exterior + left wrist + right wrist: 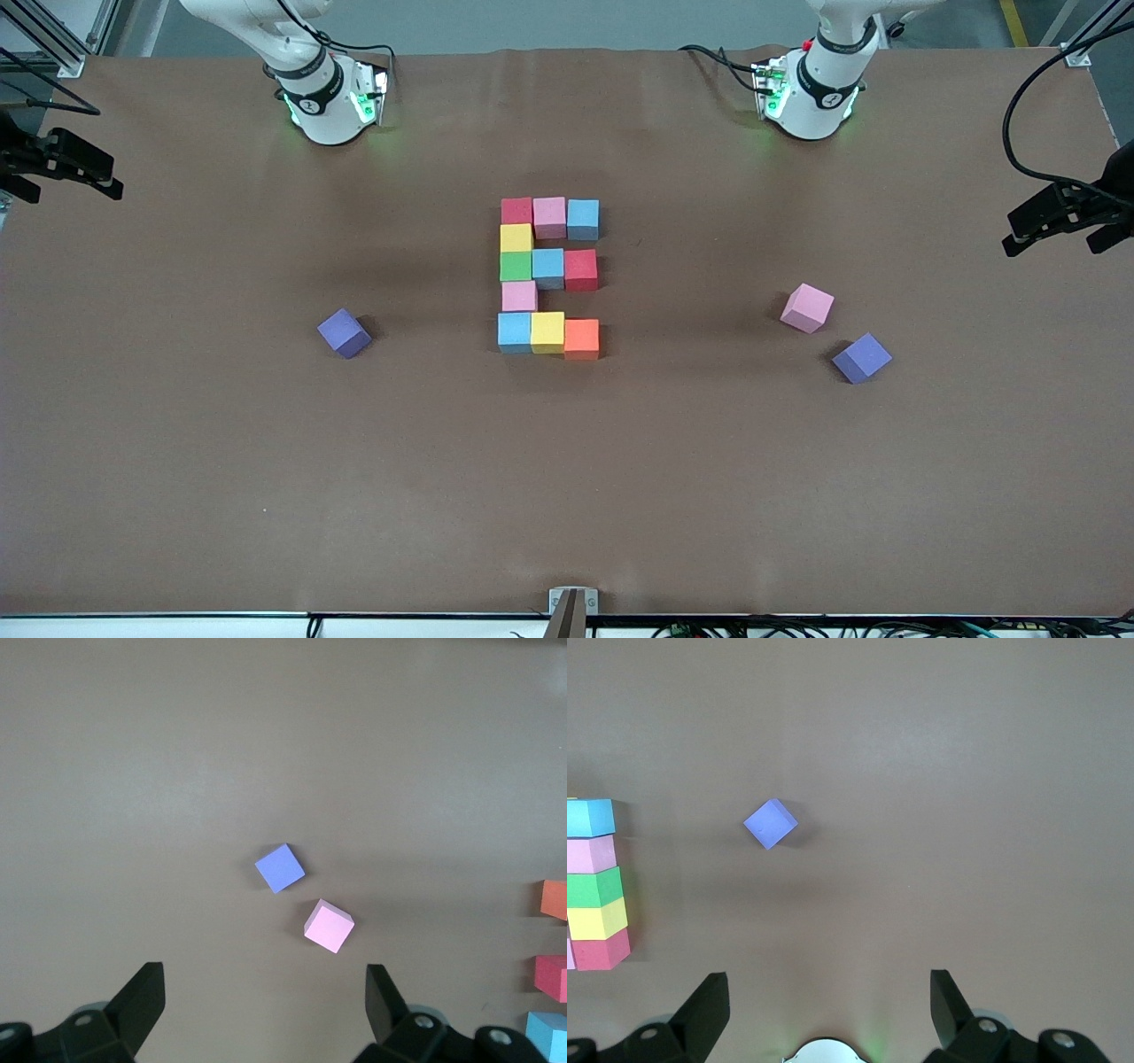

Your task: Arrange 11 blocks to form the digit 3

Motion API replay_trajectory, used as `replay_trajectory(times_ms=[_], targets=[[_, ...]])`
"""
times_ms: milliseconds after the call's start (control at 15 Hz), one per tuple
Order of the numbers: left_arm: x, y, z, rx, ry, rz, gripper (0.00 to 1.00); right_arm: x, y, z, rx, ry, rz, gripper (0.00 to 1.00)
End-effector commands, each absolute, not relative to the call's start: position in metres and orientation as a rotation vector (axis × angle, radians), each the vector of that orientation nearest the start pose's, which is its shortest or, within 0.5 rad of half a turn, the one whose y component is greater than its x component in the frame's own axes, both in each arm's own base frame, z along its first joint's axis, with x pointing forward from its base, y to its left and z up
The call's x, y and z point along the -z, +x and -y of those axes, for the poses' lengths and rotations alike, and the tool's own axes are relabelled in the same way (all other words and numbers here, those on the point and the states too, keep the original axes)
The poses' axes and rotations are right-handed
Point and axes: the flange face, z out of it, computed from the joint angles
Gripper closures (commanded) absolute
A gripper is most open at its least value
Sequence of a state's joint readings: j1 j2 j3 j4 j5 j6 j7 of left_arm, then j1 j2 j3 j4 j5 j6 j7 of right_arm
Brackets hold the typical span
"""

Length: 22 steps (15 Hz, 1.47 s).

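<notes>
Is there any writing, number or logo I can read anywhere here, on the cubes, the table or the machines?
No readable text anywhere.
Cubes: plain coloured faces, no print.
Table: bare brown surface, no markings.
Dark bands on the two arm bases: each carries a small white mark, too small to read.

- Surface [266, 496]: brown matte cover, edge to edge, faint creases near its top edge.
- Grey floor [532, 22] above the surface's top edge; yellow floor stripe [1013, 22] toward the left arm's end.
- Aluminium frame posts [53, 35] at the surface's upper corners.
- White rail [151, 627] along the surface's lower edge, small metal bracket [572, 602] at mid-length.
- Lighting even, shadows soft.
</notes>
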<state>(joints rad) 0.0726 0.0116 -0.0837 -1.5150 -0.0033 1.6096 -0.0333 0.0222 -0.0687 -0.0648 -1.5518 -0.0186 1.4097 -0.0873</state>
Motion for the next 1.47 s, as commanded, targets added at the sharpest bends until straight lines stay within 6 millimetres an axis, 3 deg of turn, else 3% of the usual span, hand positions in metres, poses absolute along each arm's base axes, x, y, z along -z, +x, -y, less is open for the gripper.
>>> replay_trajectory(times_ms=[0, 867, 1401], targets=[[-0.66, 0.554, 0.003, 0.145, -3.159, 0.016, 0.0, -0.658, 0.509, 0.025, -0.106, -3.132, 0.077, 0.0], [-0.672, 0.539, -0.003, 0.114, -3.153, 0.033, 0.0, -0.658, 0.506, 0.024, -0.142, -3.098, 0.047, 0.0], [-0.671, 0.54, -0.001, 0.116, -3.157, 0.03, 0.0, -0.678, 0.5, 0.025, -0.13, -3.088, 0.059, 0.0]])
